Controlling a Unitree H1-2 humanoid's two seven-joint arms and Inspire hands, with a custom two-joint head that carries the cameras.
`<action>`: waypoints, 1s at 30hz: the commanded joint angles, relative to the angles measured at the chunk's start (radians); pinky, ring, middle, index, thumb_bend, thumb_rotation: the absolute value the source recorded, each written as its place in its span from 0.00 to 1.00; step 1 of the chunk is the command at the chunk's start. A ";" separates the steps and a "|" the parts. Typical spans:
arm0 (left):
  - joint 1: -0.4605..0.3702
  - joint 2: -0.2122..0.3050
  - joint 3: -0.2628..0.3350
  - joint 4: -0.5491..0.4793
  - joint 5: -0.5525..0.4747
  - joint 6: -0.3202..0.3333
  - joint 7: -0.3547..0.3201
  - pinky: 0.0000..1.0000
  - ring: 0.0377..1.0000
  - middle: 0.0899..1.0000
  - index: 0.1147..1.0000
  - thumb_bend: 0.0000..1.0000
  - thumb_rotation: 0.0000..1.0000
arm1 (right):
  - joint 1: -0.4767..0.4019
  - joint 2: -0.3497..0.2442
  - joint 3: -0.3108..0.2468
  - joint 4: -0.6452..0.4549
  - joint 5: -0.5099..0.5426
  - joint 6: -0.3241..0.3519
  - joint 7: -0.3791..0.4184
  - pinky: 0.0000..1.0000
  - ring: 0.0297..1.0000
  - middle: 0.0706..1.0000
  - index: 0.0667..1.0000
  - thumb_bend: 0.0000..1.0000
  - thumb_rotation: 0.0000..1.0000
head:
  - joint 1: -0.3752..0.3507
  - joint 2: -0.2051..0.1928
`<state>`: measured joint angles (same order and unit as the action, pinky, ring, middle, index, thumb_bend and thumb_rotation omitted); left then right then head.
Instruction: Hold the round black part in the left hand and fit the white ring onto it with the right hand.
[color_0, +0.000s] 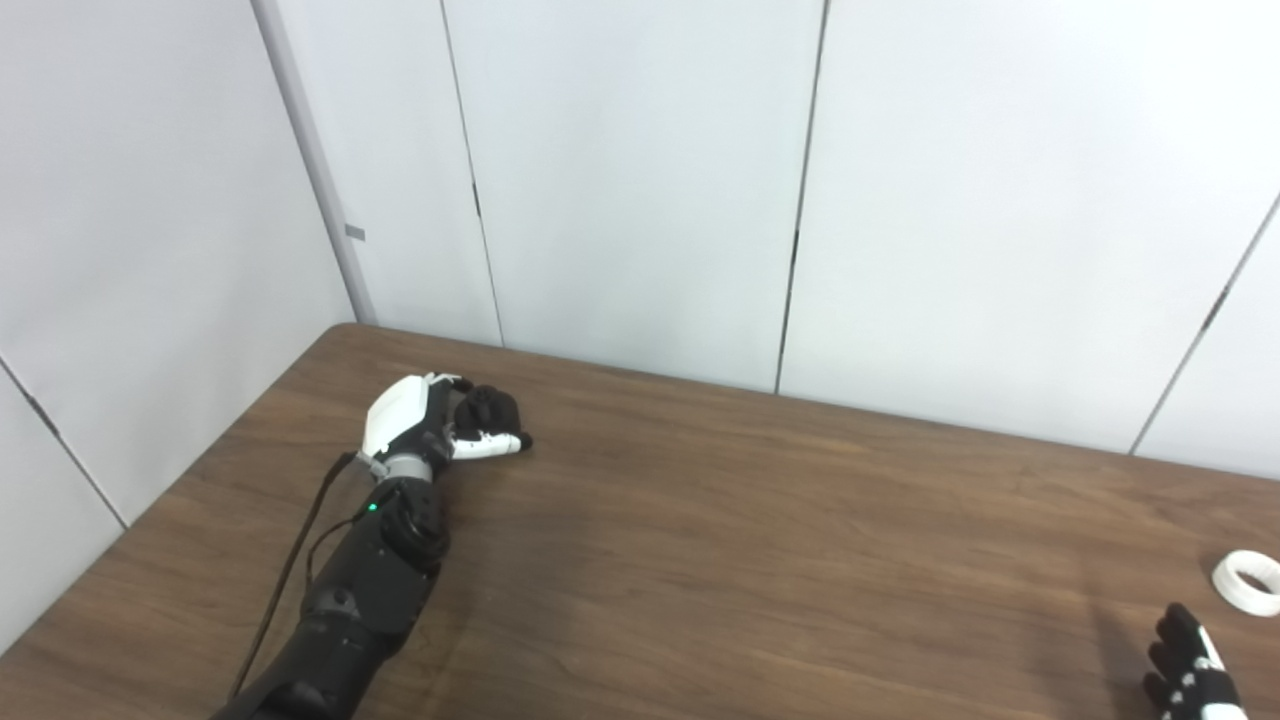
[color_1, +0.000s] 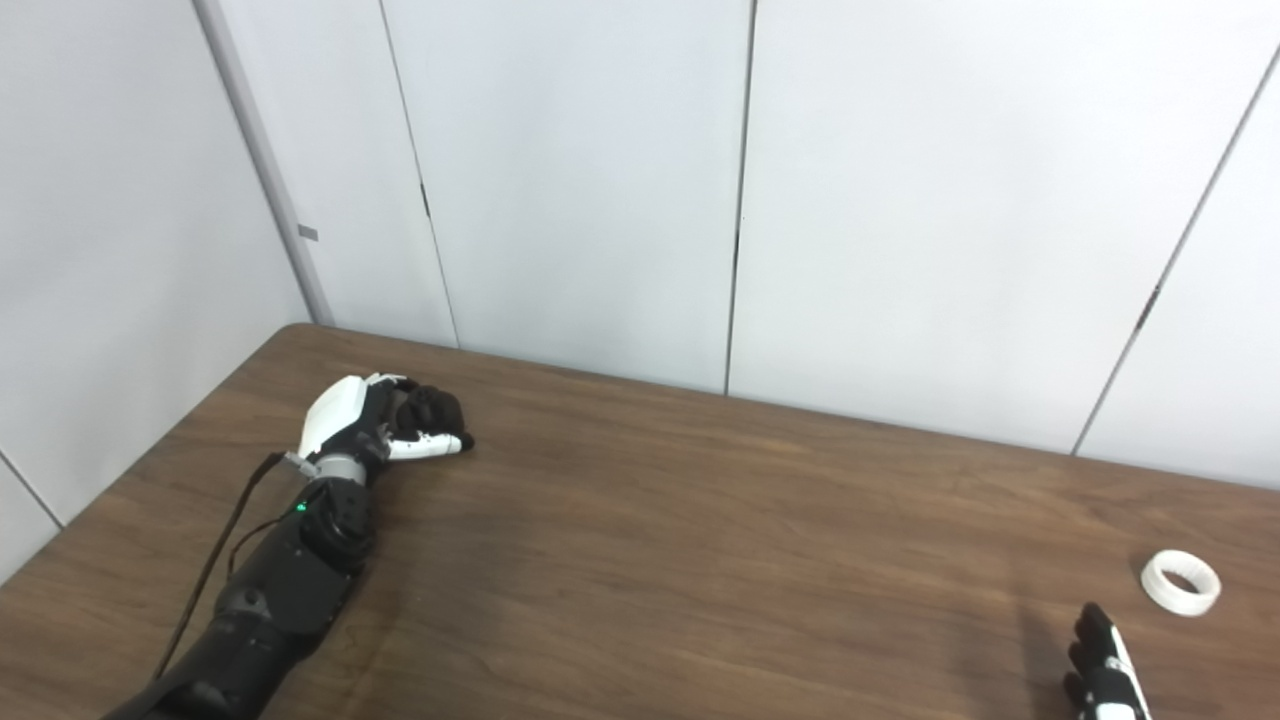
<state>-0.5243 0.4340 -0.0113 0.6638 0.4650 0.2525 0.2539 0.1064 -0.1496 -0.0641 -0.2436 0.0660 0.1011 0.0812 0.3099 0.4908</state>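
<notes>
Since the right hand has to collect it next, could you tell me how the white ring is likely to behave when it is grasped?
The white ring lies flat on the table, so it probably won't roll unless tipped onto its edge. It looks rigid and thin-walled, likely light. It sits low, so the right hand may nudge it sideways before gripping.

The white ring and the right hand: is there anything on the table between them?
Nothing: only bare wooden table separates the white ring from the right hand. The right eye view shows this best.
</notes>
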 joint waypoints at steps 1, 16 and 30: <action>-0.046 0.029 -0.001 -0.002 -0.007 -0.024 0.013 1.00 1.00 0.95 0.78 1.00 0.37 | -0.012 0.004 0.000 -0.039 -0.004 0.007 -0.005 1.00 1.00 1.00 0.99 0.42 1.00 | 0.001 0.001; -0.033 0.023 0.005 -0.011 -0.012 -0.005 0.029 1.00 0.99 0.93 0.73 0.98 0.32 | -0.011 0.003 -0.001 -0.053 -0.014 0.018 -0.006 1.00 1.00 1.00 1.00 0.38 1.00 | 0.006 0.009; -0.025 0.022 0.021 -0.007 -0.046 -0.006 0.039 1.00 0.98 0.90 0.59 0.92 0.23 | -0.008 -0.006 -0.003 -0.067 -0.013 0.032 0.001 1.00 1.00 1.00 1.00 0.37 1.00 | 0.006 0.018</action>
<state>-0.5236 0.4354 -0.0002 0.6571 0.4230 0.2584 0.2681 0.1094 -0.1483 -0.0632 -0.2744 0.0506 0.1448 0.0812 0.3145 0.5077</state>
